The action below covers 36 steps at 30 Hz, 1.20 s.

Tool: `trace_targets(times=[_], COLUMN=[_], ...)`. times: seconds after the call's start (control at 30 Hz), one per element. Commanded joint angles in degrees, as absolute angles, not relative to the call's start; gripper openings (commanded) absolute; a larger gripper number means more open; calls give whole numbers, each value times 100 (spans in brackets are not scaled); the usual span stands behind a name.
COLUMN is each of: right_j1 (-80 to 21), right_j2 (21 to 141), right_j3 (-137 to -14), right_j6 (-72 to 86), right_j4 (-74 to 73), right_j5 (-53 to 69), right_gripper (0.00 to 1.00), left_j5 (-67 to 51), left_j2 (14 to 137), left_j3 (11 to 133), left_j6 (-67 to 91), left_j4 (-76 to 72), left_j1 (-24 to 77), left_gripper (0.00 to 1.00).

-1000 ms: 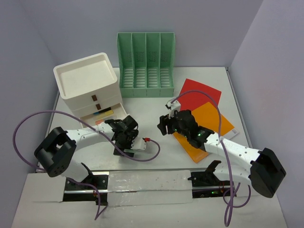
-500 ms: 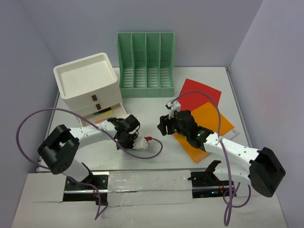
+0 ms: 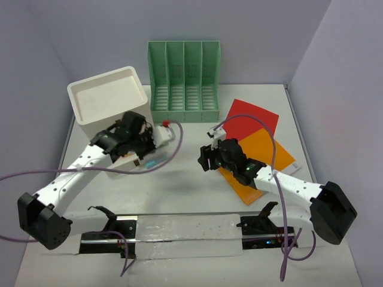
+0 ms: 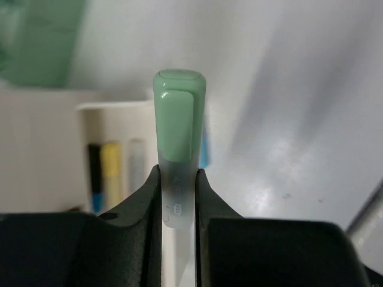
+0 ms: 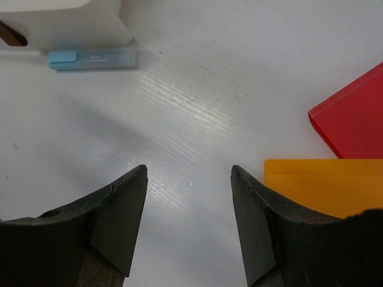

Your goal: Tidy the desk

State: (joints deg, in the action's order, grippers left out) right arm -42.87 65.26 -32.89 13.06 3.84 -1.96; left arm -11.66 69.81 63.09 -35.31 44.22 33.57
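Left wrist view: left fingers (image 4: 140, 239) clamp the green marker (image 4: 179, 149) below its cap; likely light, stiff, slick. Right fingers (image 5: 116, 218) stand apart, empty.

I have the left arm (image 3: 72, 179) stretched forward toward the far left, and the left gripper (image 4: 178, 188) is clamped tight on a green marker (image 4: 178, 125). The right arm (image 3: 287, 186) reaches in toward the middle, the right gripper (image 5: 188, 179) pointing left and slanting down with its fingers spread wide.
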Motion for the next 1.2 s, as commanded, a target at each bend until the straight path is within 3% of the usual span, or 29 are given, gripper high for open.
trace_targets(times=[0.0, 0.23, 0.43, 0.73, 0.9, 1.1, 1.17], right_j1=[-4280, -4401, -4565, -4803, -5140, -5387, -5436], right_j2=[6814, 7163, 7147, 7219, 7585, 8022, 8136], right_j3=[-3734, -4030, -4095, -4020, -4380, -4903, -5034], right_j6=[1392, 1533, 1513, 1500, 1209, 985, 899], right_j4=[561, 541, 558, 526, 437, 308, 310], right_j5=[-248, -368, -526, -837, -954, -1002, -965], right_gripper=[64, 61, 61, 60, 61, 61, 61], left_j5=[-307, 445, 982, 559, -92, -88, -53], left_j2=[6667, 6715, 6903, 7241, 7152, 7042, 6943], left_j3=[6849, 6601, 5933, 5932, 5839, 5766, 5781], left_j6=[-2360, -2205, -2171, -2320, -2568, -2803, -2817], left_j4=[3929, 3647, 3011, 3087, 3295, 3471, 3500], left_j1=[2240, 1044, 928, 870, 870, 870, 870], left_gripper=[0, 0, 0, 0, 8, 25, 27])
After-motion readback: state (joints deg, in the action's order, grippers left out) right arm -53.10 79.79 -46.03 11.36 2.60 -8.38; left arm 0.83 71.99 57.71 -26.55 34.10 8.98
